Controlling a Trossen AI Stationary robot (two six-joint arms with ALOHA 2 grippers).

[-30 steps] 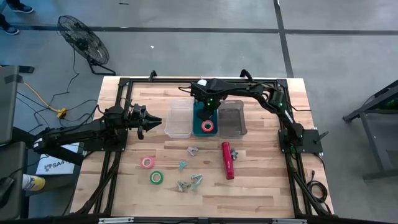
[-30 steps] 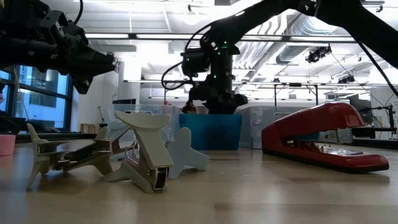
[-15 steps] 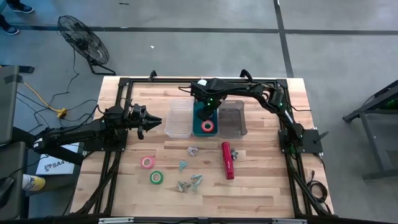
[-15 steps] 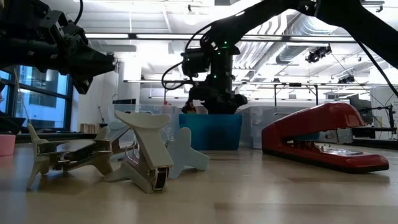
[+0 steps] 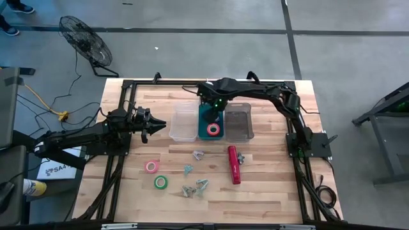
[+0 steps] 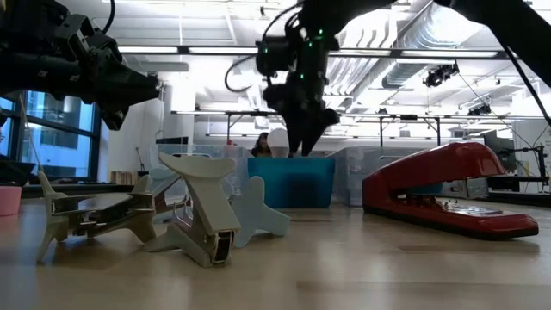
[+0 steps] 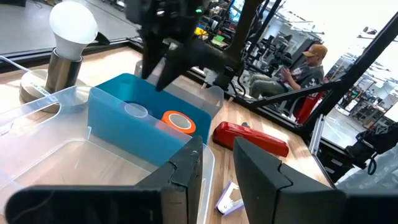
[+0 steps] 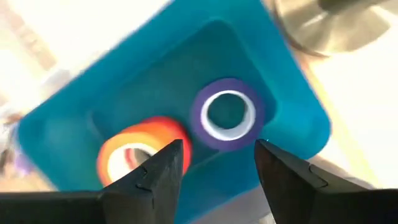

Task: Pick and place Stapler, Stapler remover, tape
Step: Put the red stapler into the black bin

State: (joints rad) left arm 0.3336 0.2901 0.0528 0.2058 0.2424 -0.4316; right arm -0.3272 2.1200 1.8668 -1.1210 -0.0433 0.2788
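My right gripper (image 8: 217, 146) hangs open over the teal bin (image 5: 203, 121), fingers pointing down, with nothing between them. In the bin lie a purple tape roll (image 8: 227, 115) and a red-orange tape roll (image 8: 140, 152), only the purple one flat on the floor. The red stapler (image 5: 234, 165) lies on the table near the bins. Pink tape (image 5: 151, 167) and green tape (image 5: 160, 183) lie to the left. Several staple removers (image 5: 195, 187) are scattered between them. My left gripper (image 5: 160, 122) waits level, left of the bins, open by a narrow gap and empty.
A clear bin (image 5: 183, 122) stands left of the teal one and a grey see-through bin (image 5: 238, 124) stands right of it. A lamp with a white bulb (image 7: 71, 25) stands behind the bins. A person (image 7: 298, 62) sits in the room beyond the table.
My right gripper has risen straight up out of the teal bin and now hangs clear above its rim. The tape rolls stay in the bin.
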